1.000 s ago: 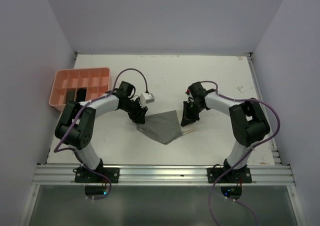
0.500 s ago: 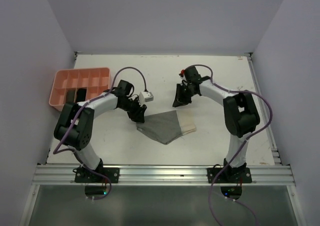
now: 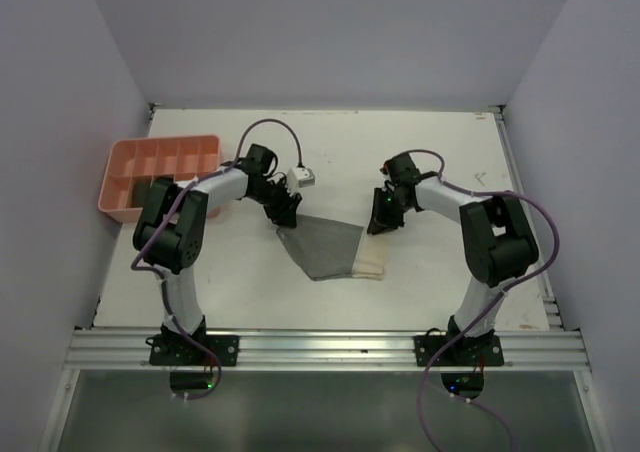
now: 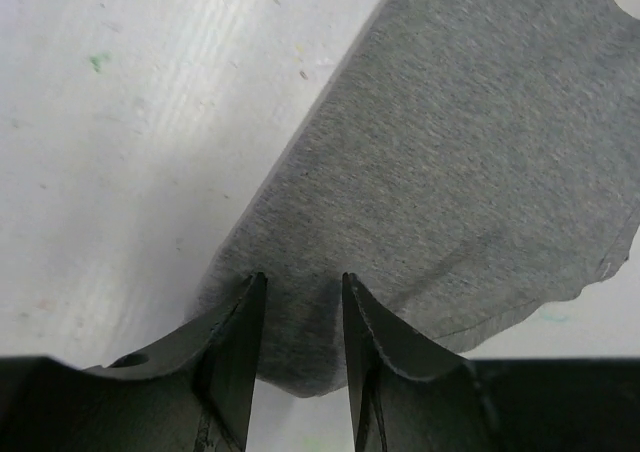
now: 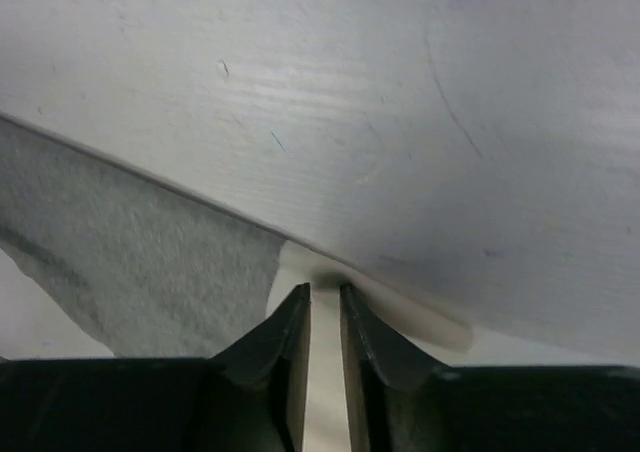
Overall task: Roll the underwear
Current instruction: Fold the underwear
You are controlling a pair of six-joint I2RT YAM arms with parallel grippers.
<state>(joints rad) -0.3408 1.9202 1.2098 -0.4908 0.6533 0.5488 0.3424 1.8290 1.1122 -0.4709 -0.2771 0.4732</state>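
A grey underwear with a cream waistband along its right side lies flat mid-table. My left gripper sits at its far left corner. In the left wrist view that gripper has its jaws parted over the grey cloth. My right gripper is at the far right corner. In the right wrist view its narrow jaws are slightly open at the cream waistband, with grey cloth to the left.
A pink compartment tray stands at the far left, with dark pieces in its near compartments. White walls close in the table on the left, back and right. A metal rail runs along the near edge.
The right gripper left the cloth, swung toward the back, then came back to the waistband corner. The left gripper moved slightly farther back, dragging its corner. The cloth now lies a little farther back and slightly turned.
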